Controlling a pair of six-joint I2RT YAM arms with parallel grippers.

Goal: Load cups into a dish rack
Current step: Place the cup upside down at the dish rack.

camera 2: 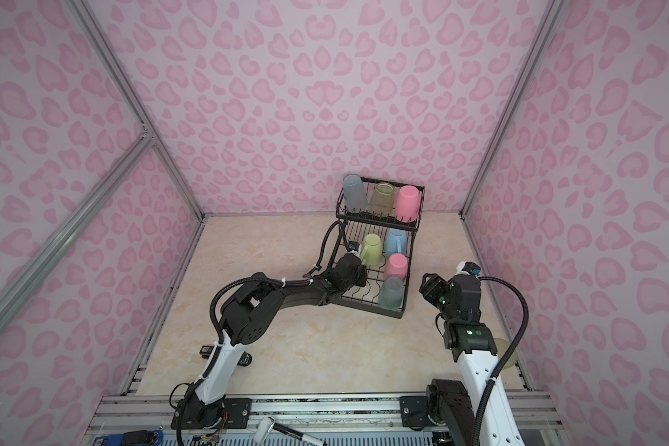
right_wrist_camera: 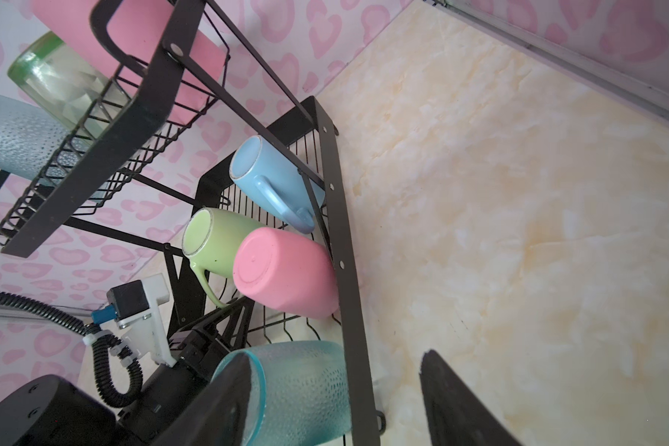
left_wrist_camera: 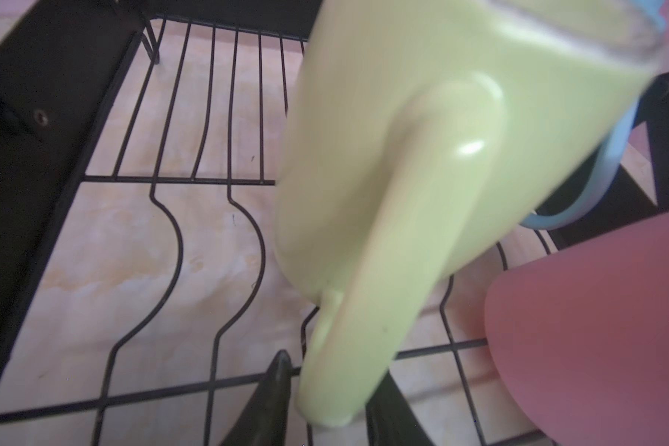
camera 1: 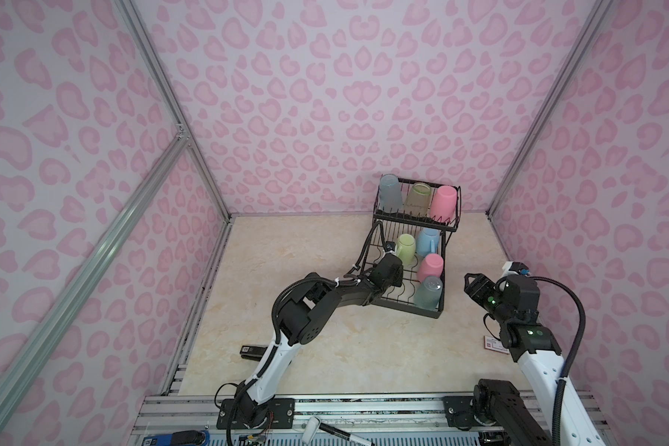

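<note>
Marbled tabletop (camera 1: 344, 347) bears dish rack (camera 1: 406, 309), black stapler (camera 1: 253, 350) and red card (camera 1: 495, 343).

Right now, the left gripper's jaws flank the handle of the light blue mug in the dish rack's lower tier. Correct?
No. The left gripper's jaws flank the handle of the yellow-green mug in the dish rack's lower tier; the light blue mug stands beside it. The left wrist view shows it.

Robot lab test cell, pink heart-print walls (camera 1: 325, 96), aluminium frame rails (camera 1: 158, 77), marble-look tabletop (camera 1: 344, 347).
</note>
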